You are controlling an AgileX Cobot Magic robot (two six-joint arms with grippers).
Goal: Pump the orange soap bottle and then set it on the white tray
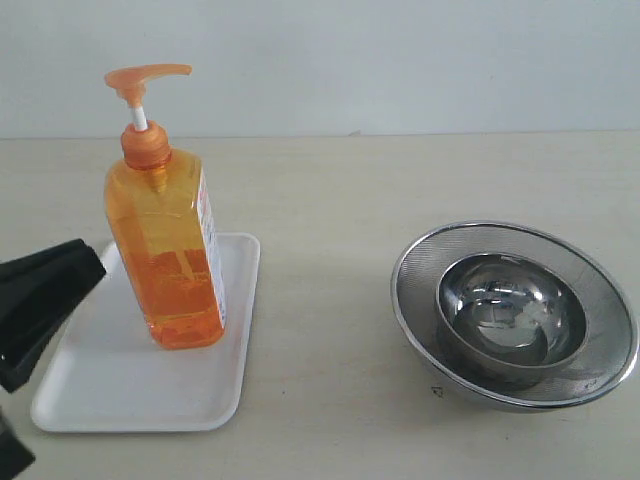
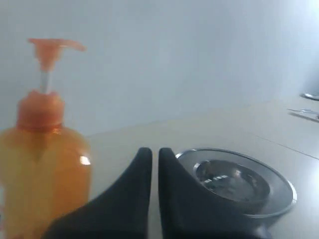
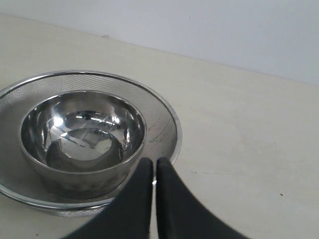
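Presently the orange soap bottle (image 1: pixel 170 265) stands upright on the white tray (image 1: pixel 130 400), at nine o'clock on the bench (image 1: pixel 330 200). The left end effector (image 2: pixel 155 155) and right end effector (image 3: pixel 152 165) are both all but closed and hold nothing. Placement looks complete; the next move likely calls for retracting the left arm without tipping the bottle.

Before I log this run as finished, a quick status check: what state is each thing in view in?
orange soap bottle: upright on the tray, pump head up, partly full.
white tray: flat on the table, bearing the bottle.
small steel bowl: upright, nested in the mesh bowl, looks empty.
mesh bowl: upright on the table, holding the small bowl.
left gripper: fingers shut, holding nothing.
right gripper: fingers shut, holding nothing.
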